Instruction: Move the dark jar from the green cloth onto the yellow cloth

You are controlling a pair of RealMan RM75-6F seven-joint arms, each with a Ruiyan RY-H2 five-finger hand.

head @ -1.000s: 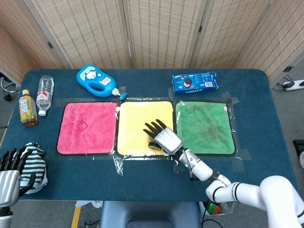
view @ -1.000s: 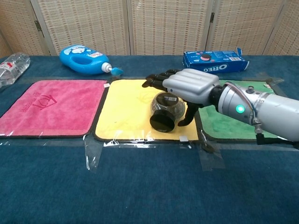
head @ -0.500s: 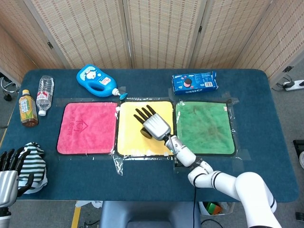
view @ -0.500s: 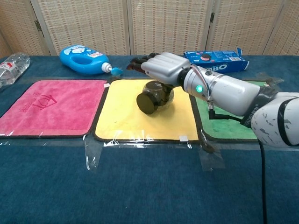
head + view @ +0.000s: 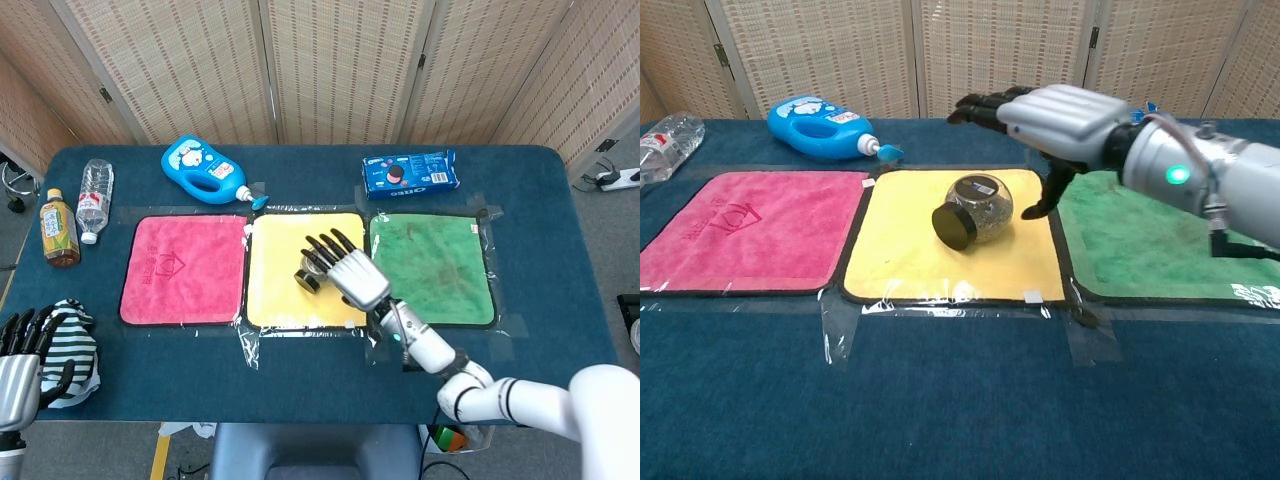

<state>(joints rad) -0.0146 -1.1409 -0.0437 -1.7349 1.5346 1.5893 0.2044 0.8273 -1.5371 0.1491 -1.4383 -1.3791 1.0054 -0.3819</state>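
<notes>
Now right robot hand (image 5: 1065, 115) released (lifted off) jar (image 5: 974, 207).

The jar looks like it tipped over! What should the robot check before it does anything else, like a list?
1. Dark jar is on the yellow cloth: ok.
2. Jar stands upright: not ok, it lies on its side, with its black lid toward the front of the table.
3. Right hand has let go: ok, it hovers above the jar with fingers spread, holding nothing.
4. Green cloth has no jar on it: ok.
5. Jar has stopped rolling: cannot tell from one moment.
6. Left hand is out of the way: ok, it is at the table's near left corner.
</notes>
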